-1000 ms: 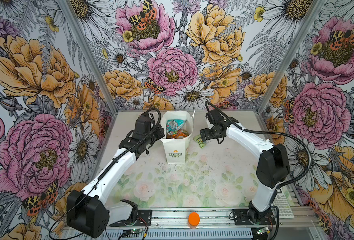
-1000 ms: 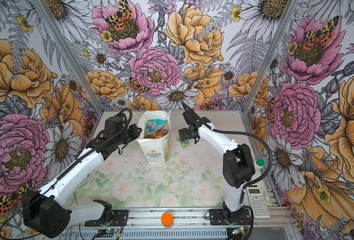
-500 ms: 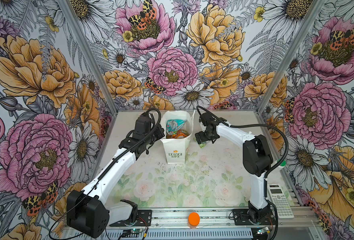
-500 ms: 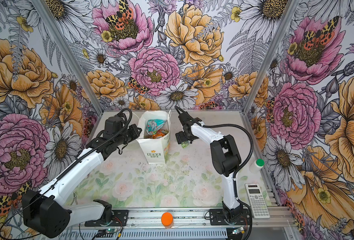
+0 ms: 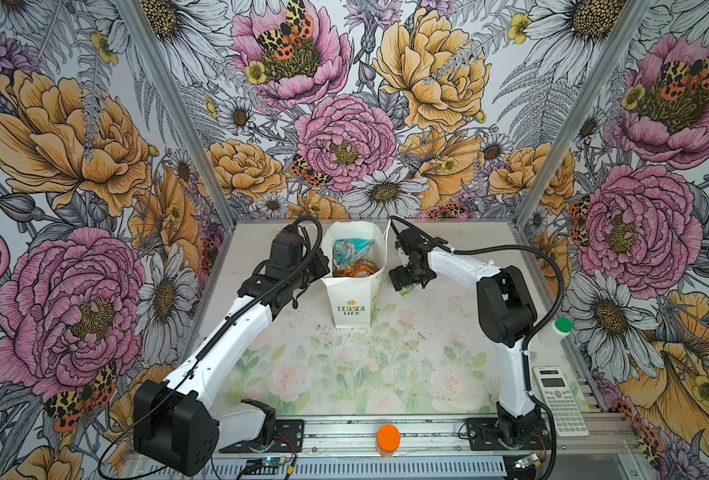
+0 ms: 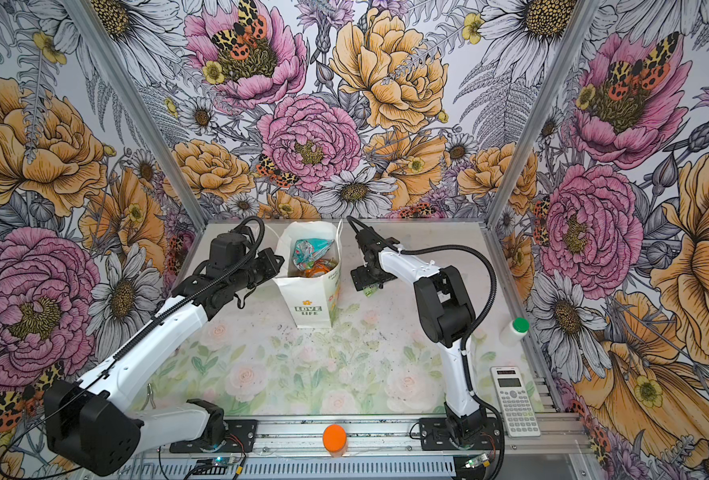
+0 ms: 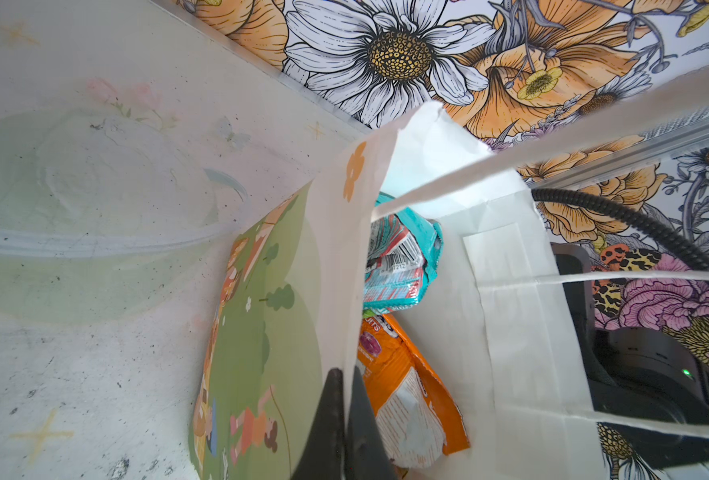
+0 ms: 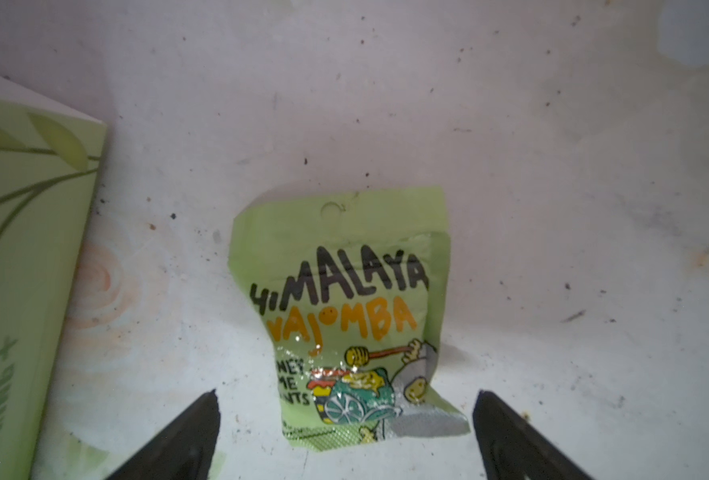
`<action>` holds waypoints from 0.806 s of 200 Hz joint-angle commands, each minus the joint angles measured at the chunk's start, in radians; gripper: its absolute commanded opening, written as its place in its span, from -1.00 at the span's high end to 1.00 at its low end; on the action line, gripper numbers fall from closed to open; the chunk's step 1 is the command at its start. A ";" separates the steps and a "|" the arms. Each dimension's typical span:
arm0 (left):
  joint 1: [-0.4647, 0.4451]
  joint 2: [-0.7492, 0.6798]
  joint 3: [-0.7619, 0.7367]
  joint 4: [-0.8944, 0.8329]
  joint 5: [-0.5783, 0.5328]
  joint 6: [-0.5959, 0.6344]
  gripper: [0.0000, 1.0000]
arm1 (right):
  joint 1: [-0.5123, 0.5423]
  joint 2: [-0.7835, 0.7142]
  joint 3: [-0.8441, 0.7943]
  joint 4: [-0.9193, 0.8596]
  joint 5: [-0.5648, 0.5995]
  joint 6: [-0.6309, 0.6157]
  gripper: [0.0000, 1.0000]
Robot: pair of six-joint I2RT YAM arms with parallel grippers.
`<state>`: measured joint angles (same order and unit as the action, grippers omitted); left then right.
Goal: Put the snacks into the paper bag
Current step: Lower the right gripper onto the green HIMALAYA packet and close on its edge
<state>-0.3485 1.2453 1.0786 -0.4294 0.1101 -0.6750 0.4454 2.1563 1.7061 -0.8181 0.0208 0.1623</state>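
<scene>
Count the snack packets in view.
3: teal packet and orange packet inside the paper bag; pale green packet on the table beside it. Others may lie hidden deeper.

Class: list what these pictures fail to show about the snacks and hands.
- In both top views, the teal packet, orange packet and paper bag walls hide anything beneath.
- There the right hand covers most of the pale green packet.
- Right wrist view's edge cuts off the right hand's fingers.

The bag (image 7: 511, 291) is matt, creased white paper. The green packet (image 8: 336, 266) is glossy crinkled plastic, like the teal packet (image 7: 400, 266). The table (image 8: 552, 187) looks matt, scuffed.
</scene>
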 commanded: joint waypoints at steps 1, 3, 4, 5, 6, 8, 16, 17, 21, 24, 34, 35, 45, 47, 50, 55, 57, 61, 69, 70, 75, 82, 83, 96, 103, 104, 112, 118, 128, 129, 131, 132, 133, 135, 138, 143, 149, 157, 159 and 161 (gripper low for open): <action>0.004 -0.017 0.012 0.015 0.002 0.007 1.00 | -0.006 0.038 0.037 0.020 -0.015 -0.018 -0.93; 0.006 -0.017 0.012 0.016 0.002 0.007 1.00 | -0.007 0.040 0.039 0.020 -0.015 -0.017 -0.93; 0.005 -0.018 0.012 0.015 0.002 0.007 1.00 | -0.006 0.041 0.038 0.020 -0.015 -0.018 -0.93; 0.006 -0.018 0.012 0.015 0.002 0.008 1.00 | -0.006 0.041 0.039 0.020 -0.015 -0.019 -0.93; 0.006 -0.018 0.012 0.016 0.002 0.008 1.00 | -0.006 0.042 0.039 0.020 -0.015 -0.019 -0.93; 0.006 -0.018 0.012 0.015 0.002 0.007 1.00 | -0.006 0.044 0.041 0.021 -0.015 -0.020 -0.93; 0.007 -0.018 0.012 0.015 0.000 0.008 1.00 | -0.007 0.052 0.047 0.021 -0.015 -0.021 -0.93; 0.007 -0.018 0.011 0.014 0.000 0.008 1.00 | -0.007 0.053 0.047 0.021 -0.014 -0.021 -0.93; 0.008 -0.018 0.012 0.015 0.000 0.007 1.00 | -0.007 0.056 0.049 0.020 -0.013 -0.020 -0.93; 0.007 -0.018 0.012 0.015 0.000 0.007 1.00 | -0.008 0.058 0.051 0.021 -0.013 -0.020 -0.92; 0.006 -0.018 0.012 0.016 0.000 0.008 1.00 | -0.008 0.064 0.055 0.022 -0.012 -0.021 -0.92; 0.006 -0.018 0.012 0.016 0.000 0.007 1.00 | -0.008 0.066 0.056 0.022 -0.012 -0.021 -0.92; 0.006 -0.018 0.012 0.016 0.001 0.008 1.00 | -0.010 0.073 0.060 0.022 -0.012 -0.021 -0.92; 0.007 -0.018 0.012 0.015 0.001 0.008 1.00 | -0.010 0.074 0.061 0.022 -0.012 -0.020 -0.92; 0.007 -0.018 0.012 0.016 0.000 0.008 1.00 | -0.010 0.076 0.061 0.022 -0.012 -0.021 -0.92; 0.007 -0.018 0.013 0.015 0.000 0.008 1.00 | -0.010 0.080 0.064 0.022 -0.012 -0.019 -0.92; 0.008 -0.018 0.013 0.015 0.000 0.008 1.00 | -0.011 0.081 0.065 0.022 -0.010 -0.019 -0.92; 0.008 -0.018 0.012 0.017 0.000 0.008 1.00 | -0.011 0.083 0.068 0.022 -0.013 -0.018 -0.92; 0.007 -0.018 0.014 0.015 0.001 0.007 1.00 | -0.011 0.089 0.071 0.022 -0.012 -0.018 -0.92; 0.008 -0.018 0.013 0.015 0.000 0.008 1.00 | -0.011 0.089 0.072 0.022 -0.012 -0.017 -0.92; 0.008 -0.018 0.012 0.016 0.000 0.008 1.00 | -0.011 0.092 0.073 0.022 -0.013 -0.017 -0.91; 0.008 -0.018 0.012 0.015 0.000 0.008 1.00 | -0.011 0.095 0.077 0.022 -0.013 -0.014 -0.91; 0.008 -0.018 0.012 0.015 0.000 0.008 1.00 | -0.011 0.096 0.077 0.022 -0.013 -0.015 -0.91; 0.008 -0.018 0.011 0.015 0.001 0.006 1.00 | -0.011 0.102 0.079 0.023 -0.013 -0.013 -0.91; 0.008 -0.020 0.012 0.016 0.002 0.006 1.00 | -0.011 0.104 0.078 0.022 -0.010 -0.013 -0.91; 0.008 -0.020 0.012 0.016 0.001 0.005 1.00 | -0.011 0.105 0.079 0.021 -0.010 -0.013 -0.91; 0.008 -0.020 0.012 0.015 0.002 0.007 1.00 | -0.011 0.108 0.077 0.022 -0.005 -0.011 -0.91; 0.008 -0.020 0.012 0.016 0.003 0.006 1.00 | -0.011 0.108 0.074 0.022 -0.001 -0.008 -0.90; 0.007 -0.021 0.012 0.016 0.002 0.006 1.00 | -0.011 0.108 0.067 0.022 0.002 -0.004 -0.90; 0.008 -0.021 0.012 0.016 0.002 0.006 1.00 | -0.011 0.109 0.067 0.022 0.002 -0.004 -0.90; 0.008 -0.021 0.012 0.016 0.002 0.006 1.00 | -0.011 0.108 0.065 0.022 0.001 -0.003 -0.90; 0.006 -0.021 0.011 0.015 0.002 0.006 1.00 | -0.011 0.108 0.065 0.022 0.002 -0.003 -0.90; 0.008 -0.021 0.010 0.015 0.002 0.006 1.00 | -0.011 0.108 0.064 0.022 0.003 -0.004 -0.90; 0.008 -0.021 0.012 0.016 0.002 0.006 1.00 | -0.011 0.108 0.062 0.022 0.004 -0.002 -0.90; 0.007 -0.021 0.012 0.016 0.002 0.004 1.00 | -0.011 0.108 0.059 0.022 0.005 -0.001 -0.89; 0.010 -0.021 0.013 0.016 0.002 0.005 1.00 | -0.011 0.108 0.056 0.022 0.006 0.001 -0.89; 0.008 -0.021 0.012 0.016 0.004 0.005 1.00 | -0.011 0.106 0.050 0.022 0.010 0.003 -0.88; 0.008 -0.021 0.011 0.016 0.004 0.005 1.00 | -0.011 0.106 0.044 0.022 0.013 0.006 -0.87; 0.007 -0.022 0.012 0.016 0.006 0.005 1.00 | -0.011 0.106 0.043 0.022 0.013 0.006 -0.87; 0.008 -0.023 0.012 0.015 0.006 0.005 1.00 | -0.011 0.106 0.042 0.022 0.014 0.007 -0.87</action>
<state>-0.3485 1.2453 1.0786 -0.4294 0.1101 -0.6750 0.4389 2.2414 1.7588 -0.8101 0.0139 0.1593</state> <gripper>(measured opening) 0.044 0.940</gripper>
